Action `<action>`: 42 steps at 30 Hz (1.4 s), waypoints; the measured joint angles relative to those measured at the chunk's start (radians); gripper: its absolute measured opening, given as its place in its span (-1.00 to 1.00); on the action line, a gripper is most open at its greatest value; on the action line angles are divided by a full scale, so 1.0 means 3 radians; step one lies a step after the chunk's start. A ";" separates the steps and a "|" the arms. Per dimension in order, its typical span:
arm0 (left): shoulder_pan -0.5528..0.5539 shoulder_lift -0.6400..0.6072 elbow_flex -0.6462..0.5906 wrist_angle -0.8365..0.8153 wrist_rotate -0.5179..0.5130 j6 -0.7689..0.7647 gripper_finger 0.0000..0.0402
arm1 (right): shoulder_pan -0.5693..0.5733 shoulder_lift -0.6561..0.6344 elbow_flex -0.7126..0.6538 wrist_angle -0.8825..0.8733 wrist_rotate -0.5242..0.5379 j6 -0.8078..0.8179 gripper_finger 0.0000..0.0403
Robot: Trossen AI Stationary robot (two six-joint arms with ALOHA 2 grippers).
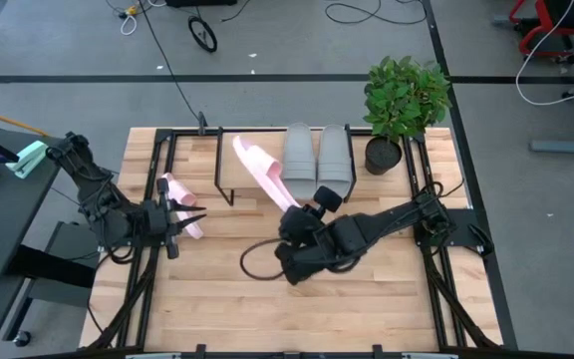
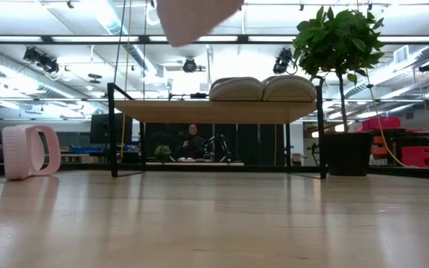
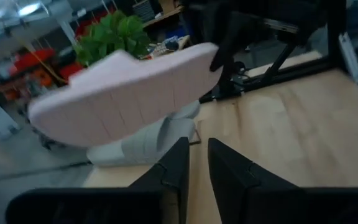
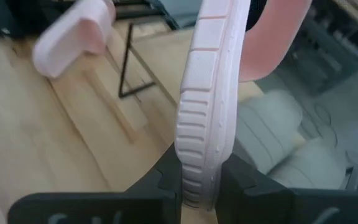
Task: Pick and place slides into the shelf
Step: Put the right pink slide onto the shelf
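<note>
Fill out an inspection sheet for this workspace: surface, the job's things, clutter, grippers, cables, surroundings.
Surface: light wooden tabletop, bare toward the front.
Job's things: two grey slides lie side by side on the shelf; one pink slide is held in the air beside them; the other pink slide stands on its edge on the table, left of the shelf.
Clutter: potted plant at the shelf's right end.
Grippers: right gripper is shut on the raised pink slide's sole edge; left gripper holds nothing, fingers close together, next to the standing pink slide.
Cables: a dark cable loop hangs in the air from the right arm; more cables on the floor.
Surroundings: a person far behind the shelf.
</note>
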 joint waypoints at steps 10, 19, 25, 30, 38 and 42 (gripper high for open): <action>0.0260 0.0331 -0.0001 0.0640 -0.0071 0.1534 -0.41 | -0.0340 0.0004 -0.0003 -0.0040 -0.0431 -0.0162 -0.72; 0.0862 0.0834 0.0011 0.1523 0.0603 0.2219 -0.11 | -0.0346 0.0004 -0.0003 0.0106 -0.0480 -0.0336 -0.72; 0.1261 0.1296 0.0307 0.1487 0.0956 0.2234 0.03 | -0.0353 0.0005 -0.0003 0.0107 -0.0572 -0.0420 -0.72; 0.1565 0.1666 0.0791 0.0837 0.1312 0.1976 0.07 | -0.0343 0.0005 -0.0003 0.0117 -0.0607 -0.0505 -0.72; 0.1838 0.2063 0.1193 0.0333 0.1415 0.2062 0.09 | -0.0246 0.0005 -0.0003 0.0159 -0.0615 -0.0589 -0.72; 0.1892 0.2101 0.1194 0.0369 0.1447 0.2085 0.14 | -0.0199 0.0006 -0.0004 0.0162 -0.0621 -0.0585 -0.72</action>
